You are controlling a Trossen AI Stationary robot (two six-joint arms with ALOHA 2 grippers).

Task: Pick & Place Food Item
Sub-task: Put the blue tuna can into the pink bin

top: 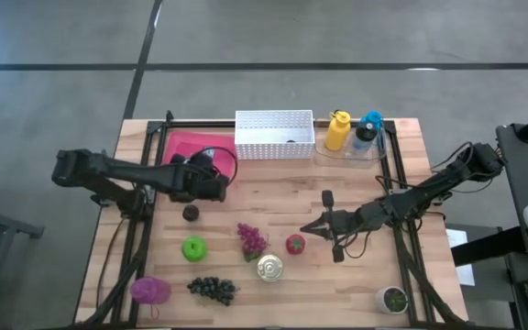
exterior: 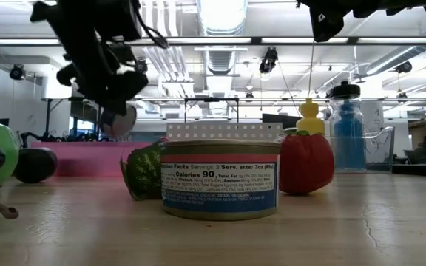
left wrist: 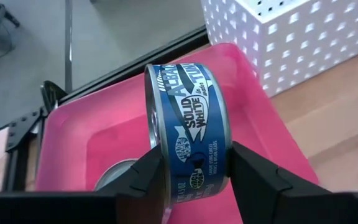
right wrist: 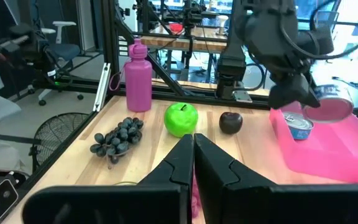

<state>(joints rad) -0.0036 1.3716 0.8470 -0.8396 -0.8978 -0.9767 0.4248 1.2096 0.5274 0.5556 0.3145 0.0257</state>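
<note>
The wooden surface (top: 273, 202) carries a pink tray (left wrist: 73, 146) beside a white perforated basket (top: 274, 134). Above the tray, the left hand (left wrist: 191, 180) is clamped on a blue tuna can (left wrist: 188, 127), held on edge, its flat faces sideways. A second can (right wrist: 299, 127) lies in the tray. The right hand (right wrist: 192, 158), fingers together, hovers near the red strawberry (top: 295, 244).
</note>
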